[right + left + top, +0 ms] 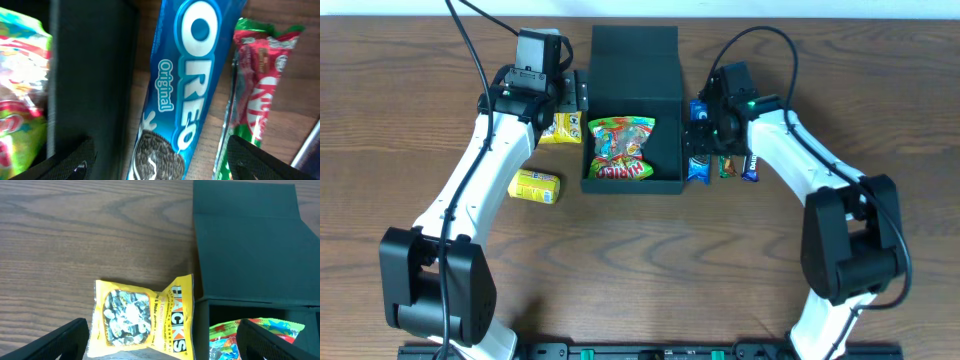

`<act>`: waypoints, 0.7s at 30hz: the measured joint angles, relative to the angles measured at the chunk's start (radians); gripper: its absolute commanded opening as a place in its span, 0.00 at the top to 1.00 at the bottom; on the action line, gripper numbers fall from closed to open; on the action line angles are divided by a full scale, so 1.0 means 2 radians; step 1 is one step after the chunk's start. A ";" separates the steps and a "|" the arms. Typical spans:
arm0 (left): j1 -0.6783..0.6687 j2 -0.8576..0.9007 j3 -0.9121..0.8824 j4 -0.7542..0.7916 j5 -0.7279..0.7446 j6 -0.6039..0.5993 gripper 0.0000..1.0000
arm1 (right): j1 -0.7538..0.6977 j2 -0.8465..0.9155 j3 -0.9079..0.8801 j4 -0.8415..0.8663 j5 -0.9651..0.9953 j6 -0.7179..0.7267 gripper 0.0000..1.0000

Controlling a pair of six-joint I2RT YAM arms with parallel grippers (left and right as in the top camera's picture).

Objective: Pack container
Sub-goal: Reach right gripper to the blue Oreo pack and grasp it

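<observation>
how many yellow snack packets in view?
2. The Hacks packet lies beside the container's left wall. The second yellow packet lies farther left and nearer the front, next to the left arm. The arms may hide more.

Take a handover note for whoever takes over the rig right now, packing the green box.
The left gripper is open, straddling the yellow Hacks packet left of the container.
The right gripper is open over the Oreo pack right of it, with the KitKat alongside.
Done: lid open, one gummy bag inside.
Left: Hacks, second yellow packet, Oreo, KitKat and a dark-blue snack bar, all on the table. Nothing is gripped.
</observation>
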 measured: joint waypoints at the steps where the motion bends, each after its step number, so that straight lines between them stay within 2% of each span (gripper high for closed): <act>1: 0.000 0.000 0.000 0.000 0.000 0.000 0.05 | 0.000 0.005 0.000 0.004 0.001 0.000 0.20; 9: 0.000 0.000 0.000 0.000 0.000 0.000 0.05 | 0.000 0.026 0.000 0.012 0.004 -0.001 0.24; 21: 0.000 0.000 0.000 0.000 0.000 0.000 0.05 | 0.015 0.040 0.000 0.022 0.025 -0.003 0.51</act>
